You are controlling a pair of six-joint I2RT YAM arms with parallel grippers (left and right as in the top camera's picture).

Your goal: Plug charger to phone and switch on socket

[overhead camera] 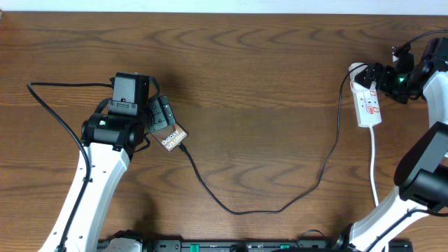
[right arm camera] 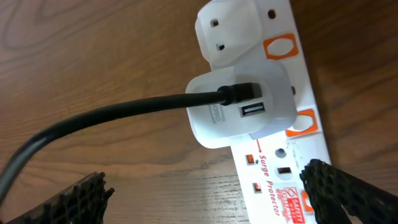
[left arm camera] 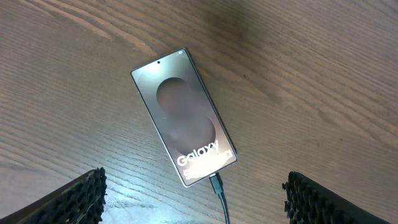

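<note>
Left pincer (left arm camera: 196, 199) hovered spread over flat brownish-grey phone (left arm camera: 183, 115); thin black charger cable (left arm camera: 219, 190) met its end | right pincer (right arm camera: 211, 196) spread over white power strip (overhead camera: 368, 105)

Glossy phone (left arm camera: 184, 116) on grained wooden table (left arm camera: 311, 62); smooth white plastic socket (right arm camera: 273, 182).

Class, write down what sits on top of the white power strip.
A white adapter sits plugged on the strip, with a black cable entering its face beside a free USB port. A second white block sits beside it. Sockets under both are covered.
</note>
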